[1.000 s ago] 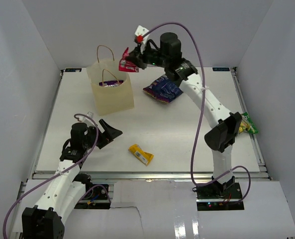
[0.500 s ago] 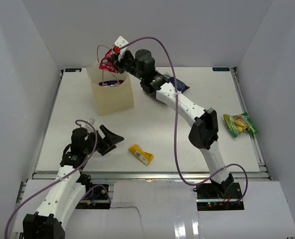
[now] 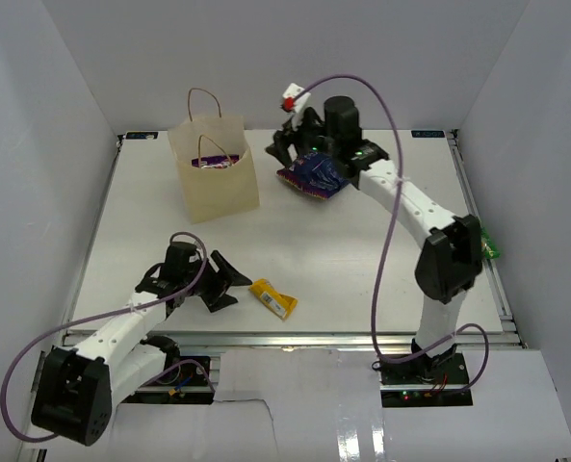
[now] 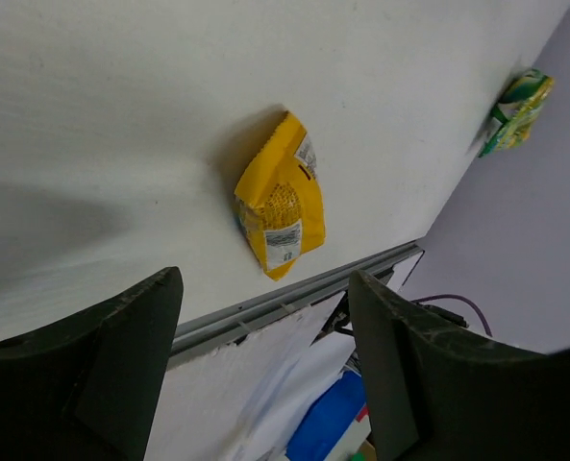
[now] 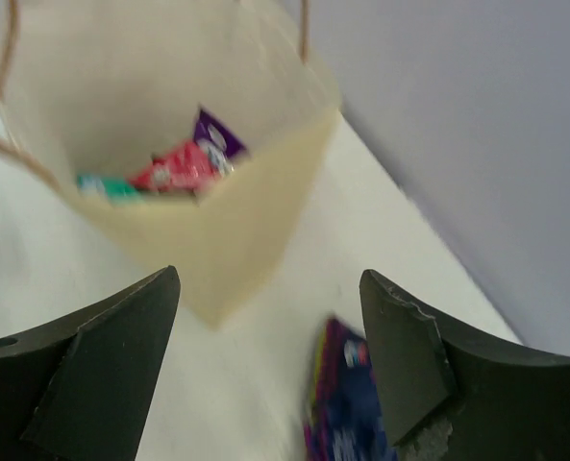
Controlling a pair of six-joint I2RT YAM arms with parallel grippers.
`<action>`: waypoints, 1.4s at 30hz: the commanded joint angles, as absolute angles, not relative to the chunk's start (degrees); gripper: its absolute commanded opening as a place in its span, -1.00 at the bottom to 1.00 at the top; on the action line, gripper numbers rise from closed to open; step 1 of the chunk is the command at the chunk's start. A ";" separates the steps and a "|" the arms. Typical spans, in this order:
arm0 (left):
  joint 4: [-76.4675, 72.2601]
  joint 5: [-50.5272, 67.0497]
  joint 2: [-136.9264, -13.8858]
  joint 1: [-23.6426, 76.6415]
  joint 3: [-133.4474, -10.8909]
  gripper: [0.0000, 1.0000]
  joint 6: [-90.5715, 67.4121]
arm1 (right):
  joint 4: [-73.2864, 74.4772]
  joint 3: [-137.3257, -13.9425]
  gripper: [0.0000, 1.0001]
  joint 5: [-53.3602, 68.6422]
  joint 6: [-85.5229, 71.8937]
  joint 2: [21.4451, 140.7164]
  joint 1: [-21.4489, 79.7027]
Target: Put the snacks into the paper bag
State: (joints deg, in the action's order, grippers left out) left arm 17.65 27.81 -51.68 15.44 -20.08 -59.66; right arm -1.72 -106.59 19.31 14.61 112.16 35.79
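The paper bag (image 3: pixel 215 178) stands upright at the back left. In the right wrist view the bag (image 5: pixel 217 230) holds a red-pink pouch (image 5: pixel 174 168), a purple bar (image 5: pixel 213 134) and a teal packet (image 5: pixel 107 184). My right gripper (image 3: pixel 283 146) (image 5: pixel 270 279) hangs open and empty just right of the bag, above the large blue-purple bag (image 3: pixel 314 173) (image 5: pixel 347 408). The yellow bar (image 3: pixel 272 298) (image 4: pixel 280 206) lies near the front edge. My left gripper (image 3: pixel 229 282) (image 4: pixel 265 279) is open just left of it, not touching. A green-yellow packet (image 3: pixel 489 248) (image 4: pixel 517 110) lies at the right edge.
The table's metal front rail (image 3: pixel 285 339) (image 4: pixel 294 298) runs just past the yellow bar. White walls close the table in at the back and on both sides. The right arm's elbow (image 3: pixel 449 260) covers part of the green-yellow packet.
My right gripper brought the red-pink pouch over the paper bag, opened and drew back right; the pouch now lies inside. My left gripper moved right toward the yellow bar.
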 commanded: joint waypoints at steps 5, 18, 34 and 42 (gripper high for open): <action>26.89 17.32 -68.52 26.79 -33.28 0.55 -69.61 | 6.15 -78.08 0.66 31.82 18.89 89.41 24.00; 30.23 11.60 -89.46 34.01 -47.36 0.16 -74.27 | 6.68 -53.53 0.68 34.89 17.32 71.81 11.69; 34.81 -6.67 -70.85 34.45 -66.84 -0.73 -33.61 | 8.26 -51.50 0.68 36.91 16.61 69.52 6.33; 30.42 -6.17 -78.98 30.34 -98.23 -0.73 -3.97 | 8.61 -51.94 0.68 36.65 16.79 70.40 5.80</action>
